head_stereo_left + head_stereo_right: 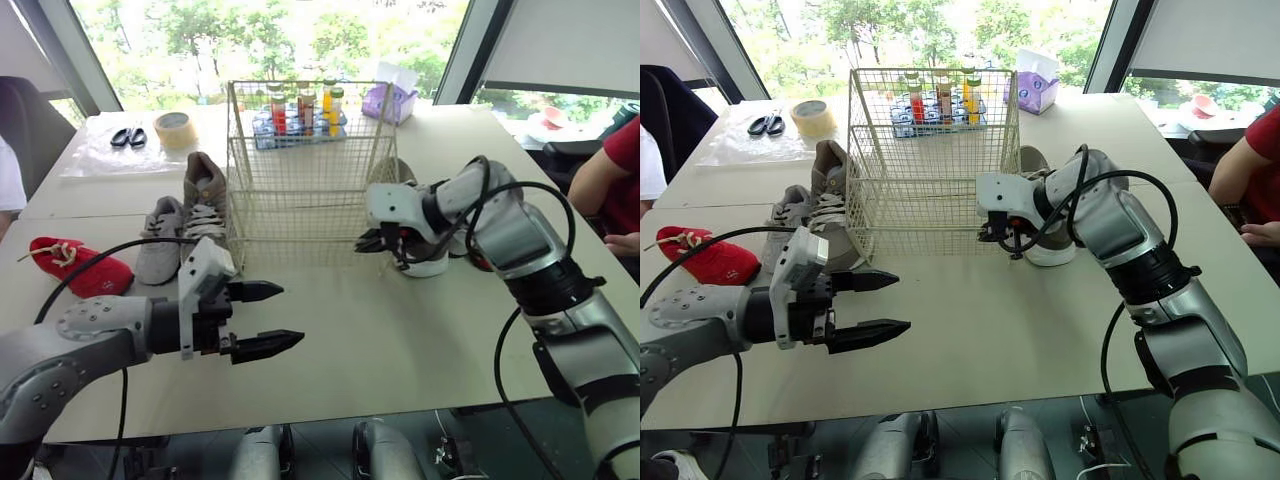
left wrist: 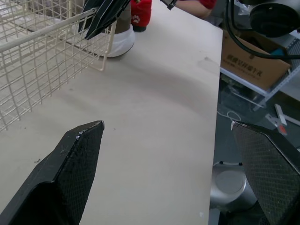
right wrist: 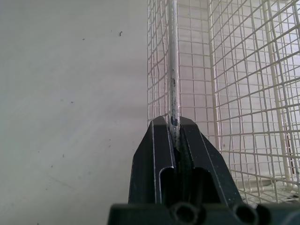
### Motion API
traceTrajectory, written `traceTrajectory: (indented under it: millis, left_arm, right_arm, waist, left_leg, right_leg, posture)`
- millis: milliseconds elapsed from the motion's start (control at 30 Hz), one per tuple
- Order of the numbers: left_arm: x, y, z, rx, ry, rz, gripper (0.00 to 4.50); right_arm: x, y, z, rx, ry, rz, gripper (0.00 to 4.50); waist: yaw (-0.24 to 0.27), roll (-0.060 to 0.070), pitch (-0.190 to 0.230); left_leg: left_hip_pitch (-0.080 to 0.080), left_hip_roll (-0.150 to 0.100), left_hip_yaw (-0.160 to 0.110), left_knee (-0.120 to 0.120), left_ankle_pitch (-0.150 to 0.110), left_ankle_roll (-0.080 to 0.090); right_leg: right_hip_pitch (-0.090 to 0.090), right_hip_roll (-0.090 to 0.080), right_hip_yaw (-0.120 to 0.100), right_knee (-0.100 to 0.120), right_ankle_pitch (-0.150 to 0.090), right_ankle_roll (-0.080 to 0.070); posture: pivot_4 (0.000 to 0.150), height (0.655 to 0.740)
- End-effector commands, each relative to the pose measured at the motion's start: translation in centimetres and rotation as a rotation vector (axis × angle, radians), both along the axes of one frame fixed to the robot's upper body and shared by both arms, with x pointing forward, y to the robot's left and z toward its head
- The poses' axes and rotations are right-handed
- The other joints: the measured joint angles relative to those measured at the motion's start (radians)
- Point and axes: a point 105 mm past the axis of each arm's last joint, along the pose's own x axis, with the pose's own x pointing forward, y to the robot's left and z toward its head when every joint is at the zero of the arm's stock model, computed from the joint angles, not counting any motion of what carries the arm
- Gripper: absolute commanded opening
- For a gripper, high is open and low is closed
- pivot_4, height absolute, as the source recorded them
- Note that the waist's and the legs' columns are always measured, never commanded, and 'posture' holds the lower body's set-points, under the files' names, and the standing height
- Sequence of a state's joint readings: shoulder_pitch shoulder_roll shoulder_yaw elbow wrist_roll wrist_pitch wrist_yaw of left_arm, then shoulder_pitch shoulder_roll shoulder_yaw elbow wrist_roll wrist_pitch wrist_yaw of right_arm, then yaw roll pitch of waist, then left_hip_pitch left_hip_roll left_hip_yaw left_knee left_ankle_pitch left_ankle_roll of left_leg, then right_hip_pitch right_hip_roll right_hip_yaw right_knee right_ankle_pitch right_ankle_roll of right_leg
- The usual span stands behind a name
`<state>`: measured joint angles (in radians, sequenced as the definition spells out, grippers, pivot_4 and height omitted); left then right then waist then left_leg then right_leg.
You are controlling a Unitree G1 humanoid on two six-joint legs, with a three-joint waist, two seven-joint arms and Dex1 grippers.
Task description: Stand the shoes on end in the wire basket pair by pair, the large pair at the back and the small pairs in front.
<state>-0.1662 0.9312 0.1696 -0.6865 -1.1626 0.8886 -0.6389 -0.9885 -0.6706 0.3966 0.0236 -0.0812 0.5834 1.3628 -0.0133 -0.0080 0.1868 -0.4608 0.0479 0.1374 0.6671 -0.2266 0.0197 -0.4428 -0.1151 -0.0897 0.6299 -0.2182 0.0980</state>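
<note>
The empty wire basket (image 1: 310,170) stands mid-table. My right gripper (image 1: 380,240) is shut on its front right corner wire, seen close in the right wrist view (image 3: 173,129). Just behind that gripper sit a white-soled brown shoe (image 1: 428,262) and a small red shoe (image 2: 140,11). Left of the basket lie a taupe sneaker (image 1: 205,200), a grey sneaker (image 1: 160,240) and a red shoe (image 1: 80,267). My left gripper (image 1: 265,318) hovers open over bare table in front of the basket, holding nothing.
Behind the basket are a tray of bottles (image 1: 300,110), a purple tissue box (image 1: 390,100), a tape roll (image 1: 176,130) and scissors (image 1: 128,137). A person in red (image 1: 610,170) sits at the right edge. A cardboard box (image 2: 253,65) stands on a shelf rack.
</note>
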Motion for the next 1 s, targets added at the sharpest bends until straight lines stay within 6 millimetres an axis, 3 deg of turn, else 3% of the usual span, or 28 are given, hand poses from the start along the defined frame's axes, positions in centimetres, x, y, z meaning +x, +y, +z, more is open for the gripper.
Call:
traceTrajectory:
  millis: [33, 133, 233, 400, 467, 533, 600, 700, 733, 900, 1000]
  left_arm:
    - [0.0, -0.3, 0.4, -0.008, -0.026, -0.021, 4.5]
    - [0.0, -0.3, 0.4, -0.01, -0.025, -0.027, 4.5]
    - [0.0, -0.3, 0.3, -0.018, -0.021, -0.03, 4.5]
    - [0.0, -0.3, 0.2, -0.033, -0.009, -0.031, 4.5]
    - [0.2, -0.1, 0.3, -0.059, -0.006, -0.013, 4.5]
    - [0.9, 0.1, 0.6, -0.106, -0.033, 0.05, 4.5]
    - [1.4, 0.2, 0.8, -0.172, -0.042, 0.104, 4.5]
    - [1.0, -0.2, 0.3, -0.228, -0.006, 0.116, 4.5]
    - [0.8, -0.6, 0.1, -0.24, 0.001, 0.112, 4.5]
    - [0.5, -2.2, -1.0, -0.279, 0.047, 0.087, 4.5]
    - [0.8, -2.4, -1.4, -0.272, 0.056, 0.081, 4.5]
  right_arm:
    - [-0.1, 0.6, 1.6, 0.037, -0.069, 0.021, 0.09]
    - [-0.1, 0.4, 1.5, 0.03, -0.073, 0.023, 0.09]
    - [-0.8, -0.1, 1.5, 0.001, -0.077, 0.066, 0.92]
    - [-1.4, 0.2, 4.8, 0.147, -0.086, 0.026, 3.37]
    - [-2.1, -0.1, 8.3, 0.343, -0.073, -0.019, 3.37]
    - [-2.1, -2.0, 12.5, 0.628, -0.091, -0.135, 3.37]
    - [-1.7, -4.3, 14.1, 0.783, -0.184, -0.246, 3.37]
    - [-0.9, -7.6, 13.0, 0.888, -0.244, -0.452, 4.34]
    - [-1.1, -8.5, 11.7, 0.893, -0.242, -0.497, 4.44]
    - [-2.3, -12.4, 5.3, 0.923, -0.264, -0.71, 4.44]
    - [-3.1, -13.4, 3.2, 0.992, -0.293, -0.813, 4.44]
  waist:
    - [0.0, 0.0, 0.0]
    - [-0.001, 0.0, 0.0]
    - [0.001, 0.0, 0.0]
    - [0.002, 0.0, 0.0]
    - [0.002, 0.0, 0.0]
    - [0.003, 0.0, 0.0]
    - [0.007, -0.001, -0.001]
    - [0.01, -0.007, -0.005]
    - [0.014, -0.009, -0.006]
    - [0.025, -0.007, -0.007]
    - [0.023, -0.005, -0.008]
  left_leg:
    - [0.0, 0.0, 0.0, 0.0, 0.0, 0.0]
    - [0.0, 0.0, 0.0, 0.0, 0.0, 0.0]
    - [0.0, 0.0, 0.0, 0.0, 0.0, 0.0]
    - [0.0, 0.0, -0.001, 0.0, 0.0, 0.0]
    - [0.0, 0.0, -0.002, 0.0, 0.0, 0.0]
    - [0.0, 0.0, -0.002, 0.0, 0.0, 0.0]
    - [0.0, 0.0, -0.002, 0.0, 0.0, 0.0]
    - [0.001, 0.0, -0.003, 0.0, 0.0, 0.0]
    - [0.001, 0.0, -0.003, 0.0, 0.0, 0.0]
    - [0.002, 0.0, -0.002, 0.001, 0.0, 0.001]
    - [0.002, 0.0, -0.002, 0.001, 0.0, 0.001]
  right_leg:
    - [0.0, 0.0, 0.0, 0.0, 0.0, 0.0]
    - [0.0, 0.0, 0.0, 0.0, 0.0, 0.0]
    - [0.0, 0.0, 0.0, 0.0, 0.0, 0.0]
    - [0.0, 0.0, 0.0, 0.0, 0.0, 0.0]
    - [0.0, 0.0, 0.0, 0.0, 0.0, 0.0]
    - [0.0, 0.0, 0.0, 0.0, 0.0, 0.0]
    - [0.001, 0.0, 0.0, 0.0, 0.0, 0.0]
    - [0.003, 0.0, -0.001, -0.001, 0.0, 0.0]
    - [0.003, 0.0, -0.001, -0.001, 0.0, 0.0]
    - [0.004, -0.001, -0.001, 0.0, 0.0, 0.0]
    - [0.003, -0.001, -0.001, 0.001, 0.0, 0.0]
  posture:
    - [0.15, 0.7351]
    - [0.15, 0.7351]
    - [0.15, 0.7351]
    - [0.15, 0.7351]
    - [0.15, 0.7351]
    - [0.15, 0.7351]
    - [0.15, 0.7351]
    - [0.15, 0.7351]
    - [0.15, 0.7351]
    - [0.15, 0.7351]
    - [0.15, 0.7351]
